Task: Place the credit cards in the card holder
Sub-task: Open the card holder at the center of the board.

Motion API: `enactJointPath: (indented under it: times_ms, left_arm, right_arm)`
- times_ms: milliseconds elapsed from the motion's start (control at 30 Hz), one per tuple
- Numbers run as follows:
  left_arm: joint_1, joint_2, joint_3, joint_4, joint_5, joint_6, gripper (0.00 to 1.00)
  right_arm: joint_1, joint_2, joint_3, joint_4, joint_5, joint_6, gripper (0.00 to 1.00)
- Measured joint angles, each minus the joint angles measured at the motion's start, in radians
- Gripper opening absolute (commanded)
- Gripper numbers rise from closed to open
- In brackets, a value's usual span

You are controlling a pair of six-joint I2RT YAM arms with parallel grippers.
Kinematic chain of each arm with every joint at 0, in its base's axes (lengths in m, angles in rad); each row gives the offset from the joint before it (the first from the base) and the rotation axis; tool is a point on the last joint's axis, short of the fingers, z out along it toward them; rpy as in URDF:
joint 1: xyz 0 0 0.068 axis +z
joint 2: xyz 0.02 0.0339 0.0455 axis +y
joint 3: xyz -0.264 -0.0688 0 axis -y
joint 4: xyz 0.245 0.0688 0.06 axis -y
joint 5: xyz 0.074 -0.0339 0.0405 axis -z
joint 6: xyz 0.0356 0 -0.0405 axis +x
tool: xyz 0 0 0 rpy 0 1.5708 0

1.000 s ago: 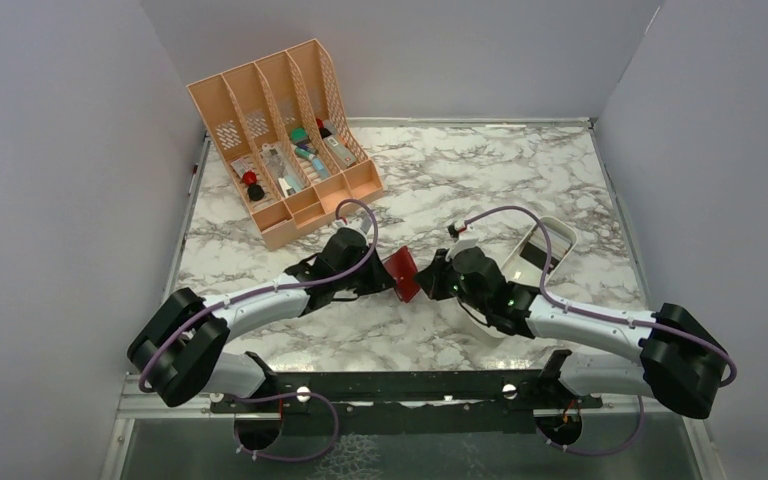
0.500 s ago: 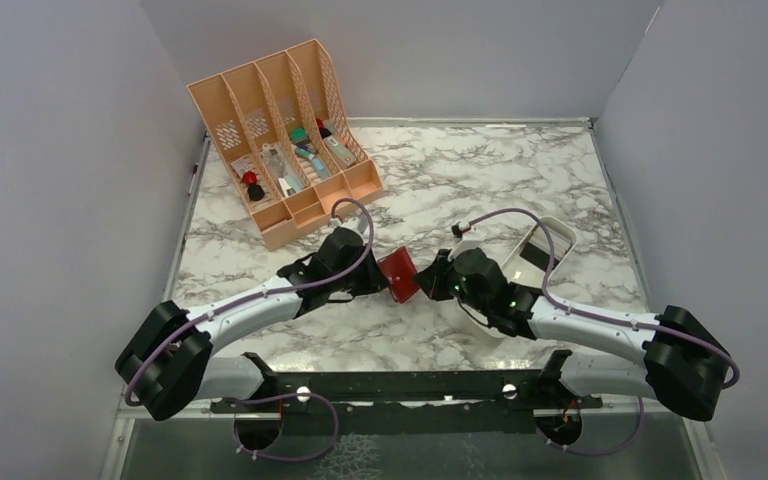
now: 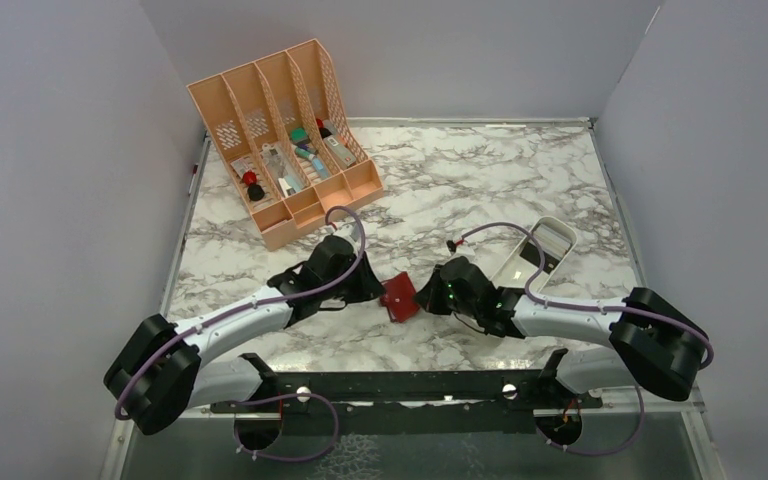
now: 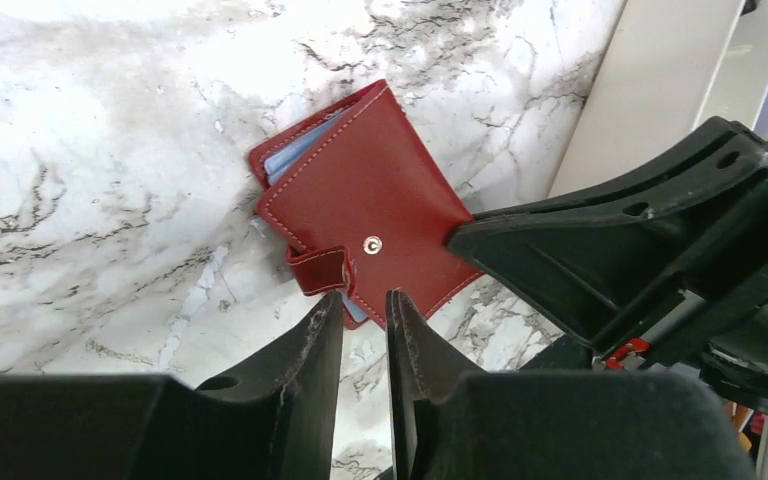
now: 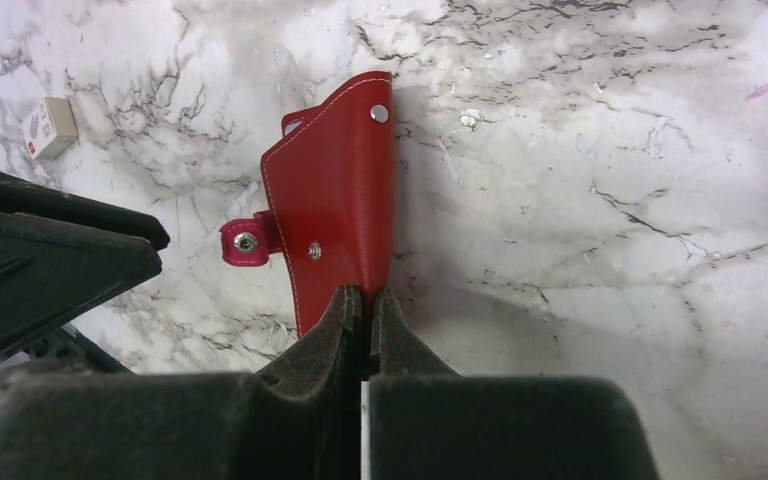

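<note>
Tilting the card holder (image 5: 335, 200), clamped in the right gripper (image 5: 365, 298) jaws, could spill credit cards (image 4: 300, 148); left gripper (image 4: 363, 302) grasp indiscernible.

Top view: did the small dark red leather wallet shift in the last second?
Yes. The dark red leather wallet moved toward the near table edge, farther from the peach slotted organizer.

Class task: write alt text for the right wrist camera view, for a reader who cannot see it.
The right tool, almost fully closed, pinches the near edge of a dark red card holder. The holder rests on the marble table, its snap strap sticking out to the left, unfastened.
</note>
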Motion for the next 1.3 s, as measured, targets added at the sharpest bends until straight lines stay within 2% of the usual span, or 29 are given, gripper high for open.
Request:
enactJointPath:
  times_ms: [67,167,233,367,500,800,833,1033,1067,1100,1167,1300]
  left_arm:
    - [0.001,0.006,0.0,-0.005,-0.005,0.004,0.28]
    - [0.002,0.019,0.0,-0.03,-0.019,0.014,0.44]
    - [0.002,0.023,0.0,-0.047,-0.019,0.023,0.52]
    - [0.002,0.05,0.024,-0.073,-0.018,0.047,0.6]
    - [-0.001,0.108,0.078,-0.091,-0.019,0.07,0.62]
    - [-0.042,0.245,0.182,-0.128,-0.045,0.099,0.53]
    - [-0.049,0.255,0.19,-0.135,-0.053,0.102,0.49]
    - [-0.077,0.281,0.222,-0.188,-0.101,0.124,0.07]
    - [-0.079,0.283,0.227,-0.196,-0.104,0.127,0.01]
    - [-0.08,0.285,0.23,-0.203,-0.109,0.132,0.0]
    - [-0.08,0.285,0.233,-0.218,-0.122,0.138,0.0]
    - [-0.08,0.259,0.233,-0.244,-0.137,0.145,0.0]
  right_arm:
    - [0.0,0.002,-0.006,0.0,-0.003,0.008,0.03]
    - [0.0,0.002,-0.006,0.001,-0.003,0.014,0.03]
    - [0.0,0.002,-0.006,0.0,-0.003,0.017,0.03]
    - [0.0,0.002,-0.006,0.001,-0.003,0.019,0.03]
    - [0.0,0.002,-0.006,0.0,-0.003,0.019,0.03]
    - [0.0,0.016,-0.006,0.002,-0.003,0.019,0.03]
    - [0.0,0.019,-0.006,0.002,-0.003,0.019,0.03]
    - [0.0,0.031,-0.006,0.005,-0.003,0.02,0.04]
    - [0.0,0.034,-0.006,0.006,-0.003,0.022,0.06]
    - [0.0,0.038,-0.005,0.006,-0.003,0.024,0.1]
    - [0.0,0.044,0.0,0.0,-0.003,0.025,0.25]
    - [0.0,0.045,0.063,-0.113,0.012,0.002,0.42]
